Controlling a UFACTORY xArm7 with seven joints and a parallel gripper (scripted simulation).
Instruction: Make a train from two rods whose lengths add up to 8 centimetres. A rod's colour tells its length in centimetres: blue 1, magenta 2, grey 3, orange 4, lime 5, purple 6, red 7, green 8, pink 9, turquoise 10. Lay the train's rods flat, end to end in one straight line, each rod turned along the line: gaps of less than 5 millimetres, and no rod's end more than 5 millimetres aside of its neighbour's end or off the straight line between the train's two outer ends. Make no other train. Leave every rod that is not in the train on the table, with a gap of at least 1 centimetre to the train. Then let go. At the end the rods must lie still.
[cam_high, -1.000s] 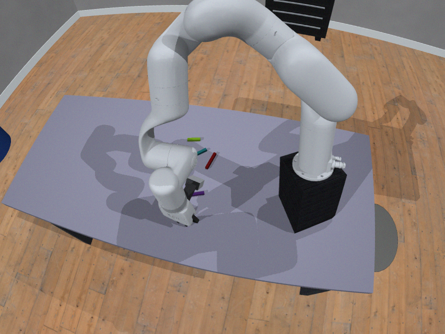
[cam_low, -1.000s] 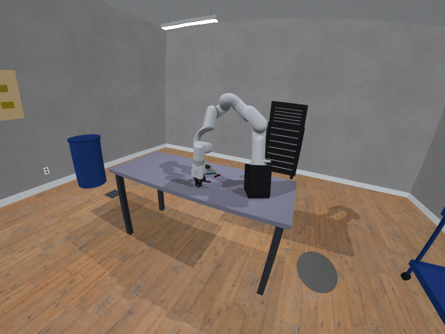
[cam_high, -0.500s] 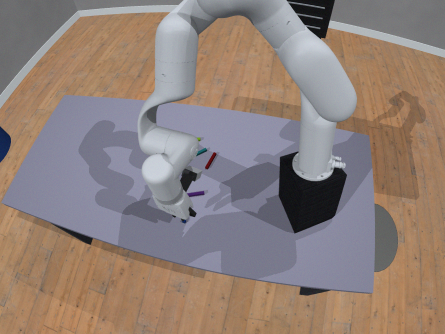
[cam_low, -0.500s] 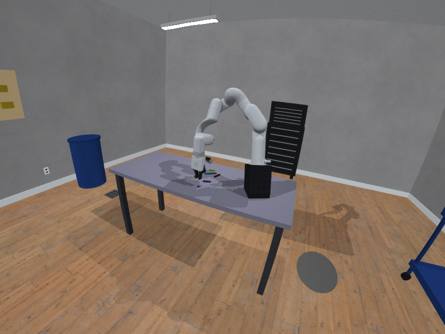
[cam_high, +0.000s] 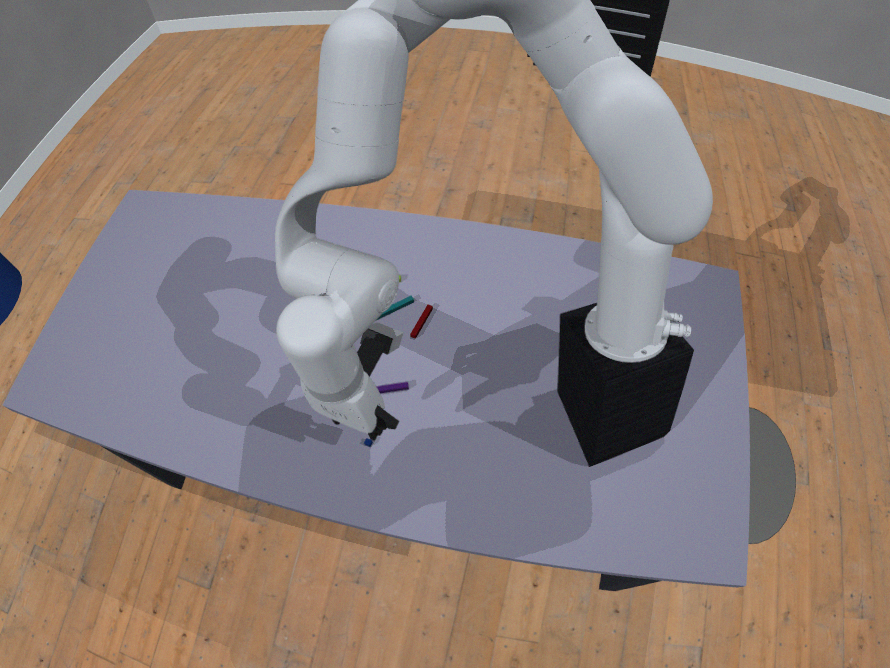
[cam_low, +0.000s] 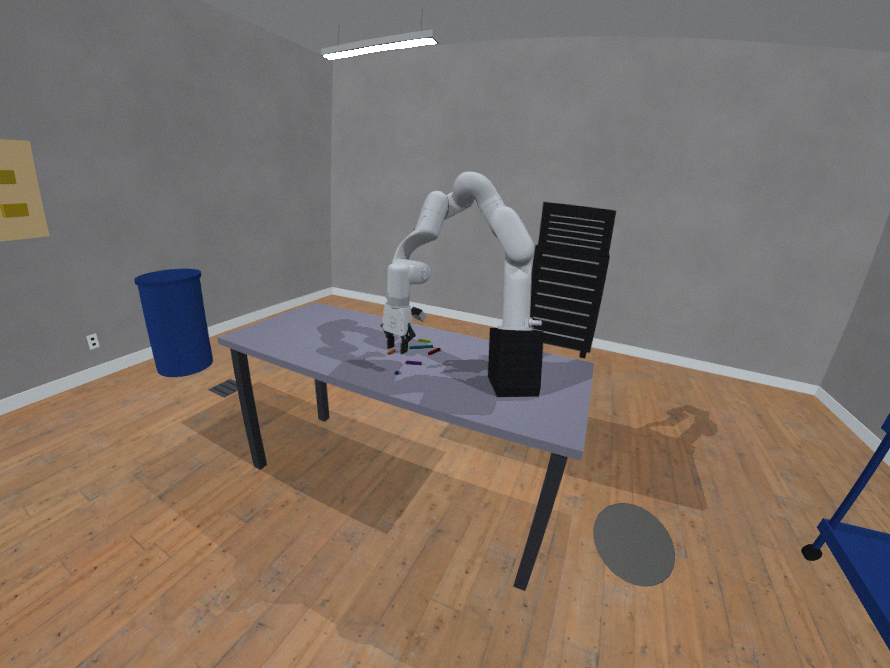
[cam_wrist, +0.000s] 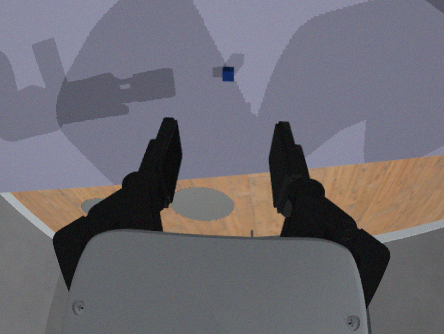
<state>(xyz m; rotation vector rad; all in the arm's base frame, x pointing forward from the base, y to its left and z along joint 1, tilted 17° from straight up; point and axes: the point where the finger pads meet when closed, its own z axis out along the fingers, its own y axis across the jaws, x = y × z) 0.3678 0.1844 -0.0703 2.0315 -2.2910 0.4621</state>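
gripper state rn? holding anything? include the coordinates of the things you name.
Gripper (cam_high: 383, 379) (cam_low: 396, 349) (cam_wrist: 225, 137): open, nothing between the fingers; the blue rod (cam_high: 368, 442) (cam_low: 396, 373) (cam_wrist: 228, 74) lies on the table beyond the fingertips.
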